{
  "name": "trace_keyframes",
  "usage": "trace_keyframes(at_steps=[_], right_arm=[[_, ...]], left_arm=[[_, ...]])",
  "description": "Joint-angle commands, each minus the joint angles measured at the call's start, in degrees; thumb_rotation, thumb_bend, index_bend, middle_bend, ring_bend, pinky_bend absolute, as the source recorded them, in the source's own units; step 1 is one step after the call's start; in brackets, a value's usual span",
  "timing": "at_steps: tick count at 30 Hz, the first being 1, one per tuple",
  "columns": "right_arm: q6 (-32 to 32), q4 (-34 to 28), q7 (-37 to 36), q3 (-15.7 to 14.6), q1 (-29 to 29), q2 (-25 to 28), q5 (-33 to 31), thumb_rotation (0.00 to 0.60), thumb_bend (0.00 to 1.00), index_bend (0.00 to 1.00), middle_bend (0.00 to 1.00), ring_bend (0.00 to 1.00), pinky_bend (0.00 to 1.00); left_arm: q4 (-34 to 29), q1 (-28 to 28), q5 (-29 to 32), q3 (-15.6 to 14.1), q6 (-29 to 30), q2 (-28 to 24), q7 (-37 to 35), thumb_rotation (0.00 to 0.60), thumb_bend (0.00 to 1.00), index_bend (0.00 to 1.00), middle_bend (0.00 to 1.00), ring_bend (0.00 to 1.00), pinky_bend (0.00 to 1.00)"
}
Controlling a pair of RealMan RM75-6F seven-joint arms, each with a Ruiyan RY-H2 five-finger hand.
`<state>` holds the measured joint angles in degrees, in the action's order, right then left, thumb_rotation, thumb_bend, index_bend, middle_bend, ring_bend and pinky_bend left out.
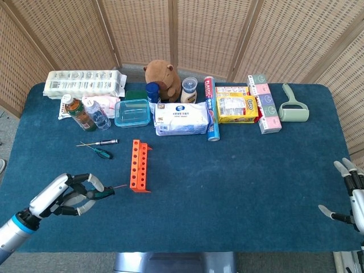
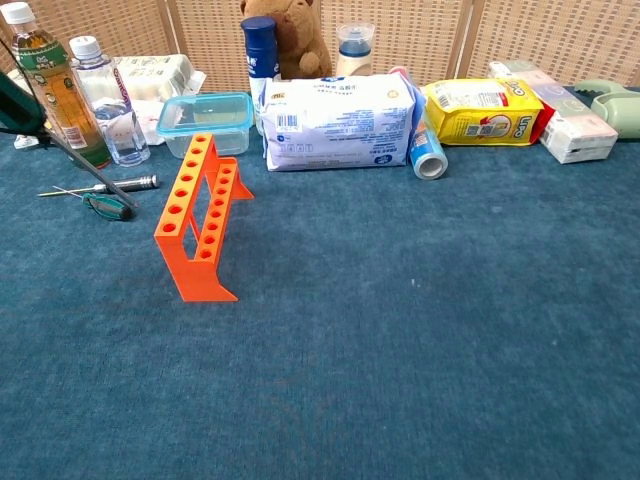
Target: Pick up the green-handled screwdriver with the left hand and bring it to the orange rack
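The counter (image 1: 239,170) is covered with a dark blue, felt-like cloth. The left arm (image 1: 23,219) comes in high from the near left corner, and the left hand (image 1: 71,194) has its fingers (image 1: 94,182) curled around the green-handled screwdriver (image 1: 105,193). The thin metal shaft points toward the orange rack (image 1: 139,165), with the tip near it but apart. The rack is a plastic stand with two rows of round holes. The right hand (image 1: 350,190) hovers at the right edge, fingers spread and holding nothing.
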<state>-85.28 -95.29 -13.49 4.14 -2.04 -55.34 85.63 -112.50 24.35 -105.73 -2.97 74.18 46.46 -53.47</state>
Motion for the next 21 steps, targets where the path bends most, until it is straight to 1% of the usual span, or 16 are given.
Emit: trace_keyframes(at_steps=[1, 9, 16, 21], right_arm=[[0.0, 0.0, -0.1, 0.0, 0.0, 0.1, 0.0, 0.600, 0.03, 0.06, 0.00, 0.00, 0.00], [0.2, 0.0, -0.4, 0.0, 0.0, 0.2, -0.2, 0.600, 0.03, 0.06, 0.00, 0.00, 0.00], [0.4, -0.1, -0.2, -0.1, -0.1, 0.2, -0.3, 0.600, 0.03, 0.06, 0.00, 0.00, 0.00], [0.3, -0.2, -0.2, 0.0, -0.1, 0.3, -0.4, 0.600, 0.03, 0.06, 0.00, 0.00, 0.00]], left_arm=[[1.0, 0.9, 0.8, 0.1, -0.9, 1.4, -2.0, 0.600, 0.41, 0.56, 1.00, 0.96, 0.95], [3.8, 2.3, 3.0, 0.2, -2.3, 4.7, -5.6, 0.600, 0.42, 0.56, 1.00, 0.96, 0.95], [5.4, 2.7, 4.1, 0.5, -2.0, 6.9, -6.5, 0.600, 0.42, 0.56, 1.00, 0.96, 0.95], [5.4, 3.3, 4.3, 0.5, -2.6, 7.6, -6.5, 0.600, 0.42, 0.56, 1.00, 0.96, 0.95]])
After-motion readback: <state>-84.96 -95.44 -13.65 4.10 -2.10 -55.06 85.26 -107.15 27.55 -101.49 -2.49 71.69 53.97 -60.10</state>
